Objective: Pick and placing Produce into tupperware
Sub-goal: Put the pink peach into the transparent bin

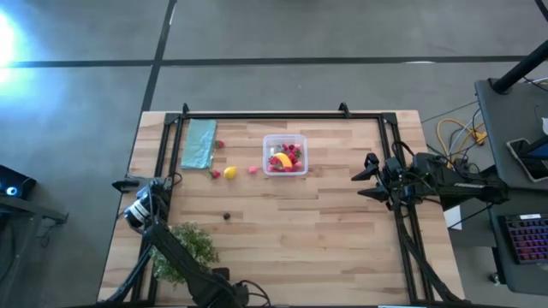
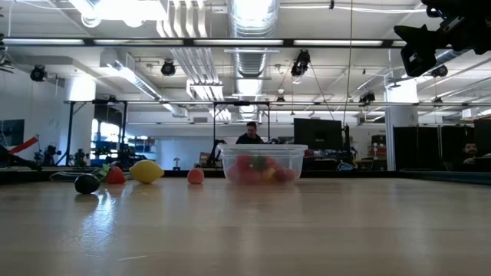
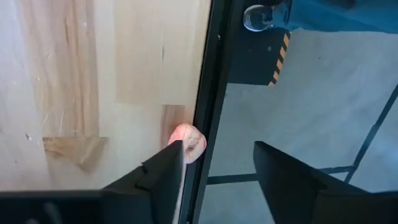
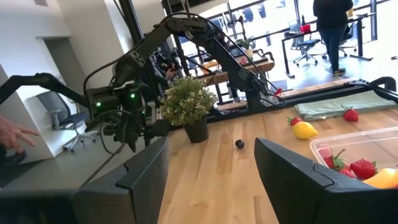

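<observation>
The tupperware [image 1: 284,139] sits toward the table's far side, holding a banana [image 1: 282,160] and red berries [image 1: 294,153]; through its clear wall in the low view they blur into a red and yellow mass. Just left of the tupperware lie a pink piece [image 1: 253,169], a lemon [image 1: 229,173] and a red piece [image 1: 214,174], and farther left a berry [image 1: 219,145] touches a teal cloth [image 1: 199,143]. A dark piece [image 1: 227,216] lies well nearer than the tupperware, toward the bush [image 1: 187,246].

The left gripper [image 3: 219,149] is far left of the tupperware, at the table's edge over the black rail [image 3: 208,106], with its jaws apart. A pink fruit [image 3: 189,142] touches one fingertip [image 3: 176,152], which partly hides it; from above it cannot be seen, and whether it rests on the wood is unclear.

The right gripper [image 1: 360,181] hovers right of the tupperware, jaws wide and empty. A person [image 2: 249,135] shows behind the tupperware, mostly cut off by it
</observation>
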Available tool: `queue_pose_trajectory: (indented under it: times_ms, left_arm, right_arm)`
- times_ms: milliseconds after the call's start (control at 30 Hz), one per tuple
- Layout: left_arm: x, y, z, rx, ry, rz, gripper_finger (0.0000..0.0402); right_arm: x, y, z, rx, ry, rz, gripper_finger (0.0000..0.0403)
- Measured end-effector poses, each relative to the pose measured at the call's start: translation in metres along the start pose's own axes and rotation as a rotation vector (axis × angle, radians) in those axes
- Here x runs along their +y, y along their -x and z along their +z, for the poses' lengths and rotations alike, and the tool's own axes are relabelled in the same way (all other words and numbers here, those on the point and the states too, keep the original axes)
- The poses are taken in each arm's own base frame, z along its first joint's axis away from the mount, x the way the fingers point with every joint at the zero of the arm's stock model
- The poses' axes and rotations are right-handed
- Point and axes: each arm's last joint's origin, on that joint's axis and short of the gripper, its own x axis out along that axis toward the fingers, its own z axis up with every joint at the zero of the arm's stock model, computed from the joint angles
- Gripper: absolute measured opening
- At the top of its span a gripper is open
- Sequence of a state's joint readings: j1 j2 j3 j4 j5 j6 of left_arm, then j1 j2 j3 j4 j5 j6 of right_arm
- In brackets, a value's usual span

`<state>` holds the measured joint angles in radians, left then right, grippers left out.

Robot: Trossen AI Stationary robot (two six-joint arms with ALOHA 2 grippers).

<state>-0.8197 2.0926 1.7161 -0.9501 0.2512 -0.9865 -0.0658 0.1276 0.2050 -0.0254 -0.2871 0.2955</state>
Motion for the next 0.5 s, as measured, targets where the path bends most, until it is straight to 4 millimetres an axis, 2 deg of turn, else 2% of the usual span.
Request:
queue_pose_trajectory:
  times_ms: [200,333,500]
  left_arm:
    - [0.000,0.000,0.000,-0.001,-0.077,0.003,0.0235]
    - [0.001,-0.003,-0.003,-0.009,-0.204,0.025,0.0239]
    - [0.007,-0.012,-0.007,-0.002,-0.214,0.068,0.0240]
  right_arm:
    - [0.000,0.000,0.000,0.000,0.000,0.000,0.0228]
    - [0.000,0.000,0.000,0.000,0.000,0.000,0.0228]
    - [0.000,0.000,0.000,0.000,0.000,0.000,0.0228]
